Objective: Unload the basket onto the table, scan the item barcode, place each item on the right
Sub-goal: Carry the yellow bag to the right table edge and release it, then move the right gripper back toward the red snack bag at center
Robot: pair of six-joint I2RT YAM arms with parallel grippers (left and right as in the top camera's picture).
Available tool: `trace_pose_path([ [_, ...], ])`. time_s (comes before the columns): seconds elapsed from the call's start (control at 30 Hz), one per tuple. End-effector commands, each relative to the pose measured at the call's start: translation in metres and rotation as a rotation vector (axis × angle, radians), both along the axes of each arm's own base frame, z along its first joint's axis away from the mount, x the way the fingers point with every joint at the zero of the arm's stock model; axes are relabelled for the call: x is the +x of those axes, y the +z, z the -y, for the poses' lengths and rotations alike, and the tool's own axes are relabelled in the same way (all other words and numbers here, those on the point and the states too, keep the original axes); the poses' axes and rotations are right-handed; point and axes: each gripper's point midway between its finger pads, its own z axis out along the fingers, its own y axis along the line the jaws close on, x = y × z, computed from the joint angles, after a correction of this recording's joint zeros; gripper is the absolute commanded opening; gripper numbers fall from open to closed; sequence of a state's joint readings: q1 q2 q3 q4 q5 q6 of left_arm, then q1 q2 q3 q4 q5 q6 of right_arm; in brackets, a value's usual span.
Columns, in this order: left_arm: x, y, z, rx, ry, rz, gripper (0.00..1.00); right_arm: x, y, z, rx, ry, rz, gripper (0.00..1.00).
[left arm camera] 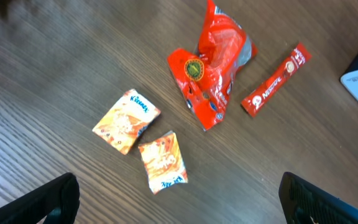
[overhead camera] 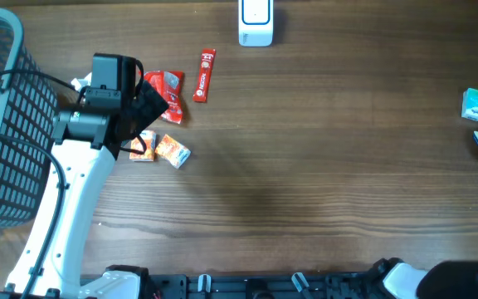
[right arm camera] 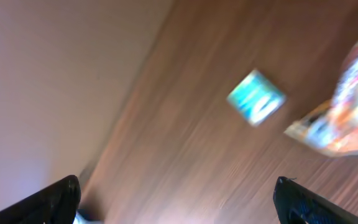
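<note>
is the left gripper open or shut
Open. The left gripper shows its fingers far apart at the bottom corners, only table between them.

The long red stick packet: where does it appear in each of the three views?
Overhead: the red stick packet lies upper left of centre, just right of the red pouch.
Left wrist: it is at upper right, again right of the red pouch.
Right wrist: not in it.
Shared landmark: the red pouch, seen in the overhead and left wrist views.

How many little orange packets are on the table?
2. One orange packet lies left of the red bag. The second orange packet sits close beside the first, nearer the camera. From above, the left arm may hide others.
</note>
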State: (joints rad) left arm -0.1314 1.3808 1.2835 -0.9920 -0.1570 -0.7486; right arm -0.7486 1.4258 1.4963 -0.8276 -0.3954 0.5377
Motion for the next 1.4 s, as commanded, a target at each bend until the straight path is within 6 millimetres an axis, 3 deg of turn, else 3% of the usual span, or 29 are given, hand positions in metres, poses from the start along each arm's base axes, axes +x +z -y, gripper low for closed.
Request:
trace_pose_path([
  [0.0, -0.001, -0.001, 0.001, -0.006, -0.014, -0.017, 1.0, 0.016, -0.003, -0.076, 0.114, 0.254, 0.0, 1.0],
  [0.33, -0.009, -0.004, -0.004, 0.078, -0.116, -0.064, 1.0, 0.03, -0.07, -0.265, 0.031, 0.895, -0.123, 1.0],
  [0.53, -0.018, -0.006, -0.014, 0.124, -0.094, -0.102, 1.0, 0.025, -0.107, -0.365, 0.007, 1.167, -0.111, 1.0],
  [0.67, -0.018, -0.007, -0.015, 0.124, -0.09, -0.102, 1.0, 0.02, -0.13, -0.415, 0.071, 1.227, -0.155, 1.0],
  [0.9, -0.017, -0.006, -0.02, 0.123, -0.074, -0.102, 1.0, 0.008, -0.177, -0.473, 0.142, 1.292, -0.259, 1.0],
  [1.07, -0.018, -0.007, -0.021, 0.124, -0.073, -0.106, 1.0, 0.0, -0.201, -0.499, 0.139, 1.354, -0.285, 1.0],
  [1.37, -0.016, -0.016, -0.019, 0.097, -0.071, -0.129, 1.0, 0.0, -0.197, -0.508, 0.163, 1.386, -0.247, 1.0],
])
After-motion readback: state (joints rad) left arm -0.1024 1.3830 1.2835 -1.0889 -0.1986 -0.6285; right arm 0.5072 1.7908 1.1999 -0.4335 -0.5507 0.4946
